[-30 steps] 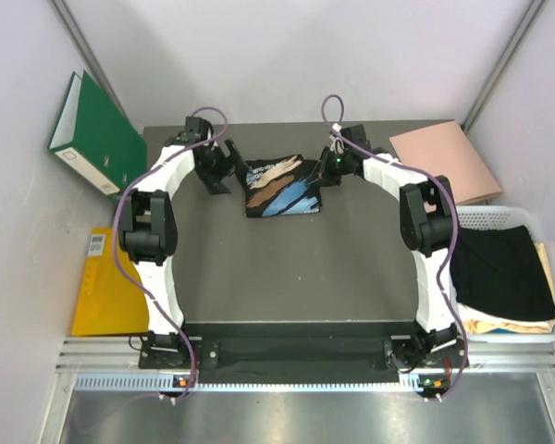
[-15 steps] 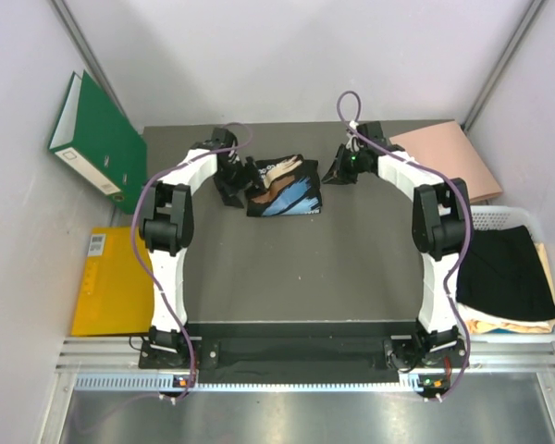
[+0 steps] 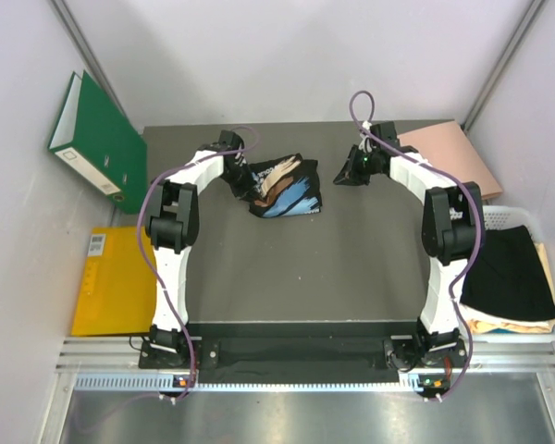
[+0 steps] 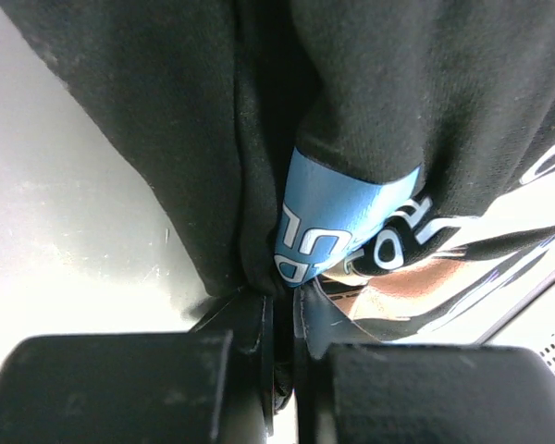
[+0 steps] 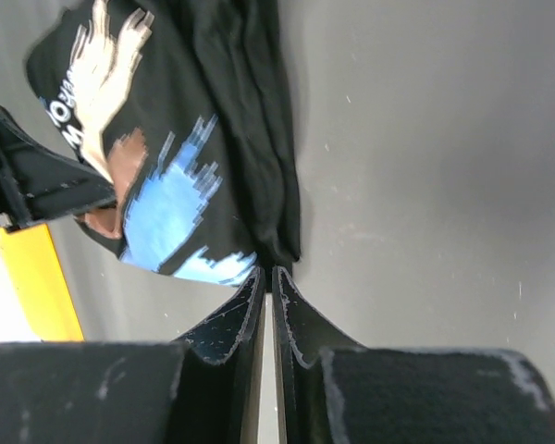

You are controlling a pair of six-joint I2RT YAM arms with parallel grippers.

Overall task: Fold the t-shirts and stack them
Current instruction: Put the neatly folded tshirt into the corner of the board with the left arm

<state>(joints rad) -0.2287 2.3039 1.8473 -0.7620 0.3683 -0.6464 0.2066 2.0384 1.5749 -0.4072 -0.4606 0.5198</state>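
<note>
A folded black t-shirt with a blue and cream print lies at the back middle of the table. My left gripper is shut on its left edge. In the left wrist view a fold of black fabric sits pinched between the jaws of the left gripper. My right gripper is shut and holds nothing, a short way right of the shirt. In the right wrist view the shirt lies just beyond the right gripper. More t-shirts, a black one over a cream one, lie in the basket.
A white basket stands at the right edge of the table. A salmon-pink folder lies at the back right. A green binder leans at the back left, and a yellow folder lies beside the table's left edge.
My left gripper has moved right onto the shirt's left edge and closed on it. My right gripper has drawn back to the right, away from the shirt's right edge.
</note>
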